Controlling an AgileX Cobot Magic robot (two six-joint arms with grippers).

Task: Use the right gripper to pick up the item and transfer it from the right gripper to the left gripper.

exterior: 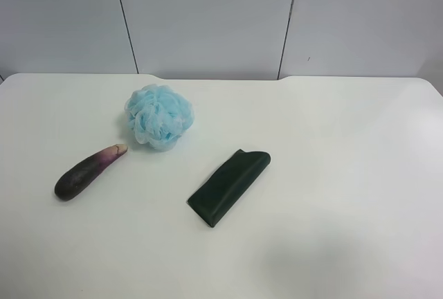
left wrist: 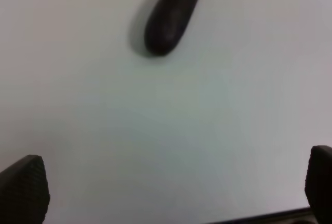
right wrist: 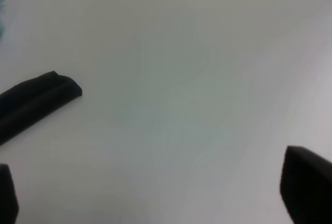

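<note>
Looking down from the high camera, you see the eggplant (exterior: 90, 171) lying on the white table (exterior: 332, 195), toward that view's left, its pale tip angled up toward the light blue bath pouf (exterior: 159, 116) and ending just short of it. A dark green folded cloth (exterior: 229, 186) lies well apart from the eggplant, nearer the middle of the table. Neither arm shows in this view.

From the left wrist camera you see the left gripper (left wrist: 176, 193) with its two black fingertips (left wrist: 23, 190) spread wide at the frame's edges, holding nothing; only bare tabletop sits between them. The eggplant's dark rounded end (left wrist: 168, 19) lies on the table ahead of the jaws, untouched.

From the right wrist camera you see the right gripper (right wrist: 155, 195) likewise wide open and empty, one fingertip (right wrist: 306, 187) plain, the other only a sliver at the frame's edge. The folded cloth (right wrist: 33, 105) lies off to one side of it, and a faint bluish smudge at the picture's edge is probably the pouf, though it is too blurred to be sure.
</note>
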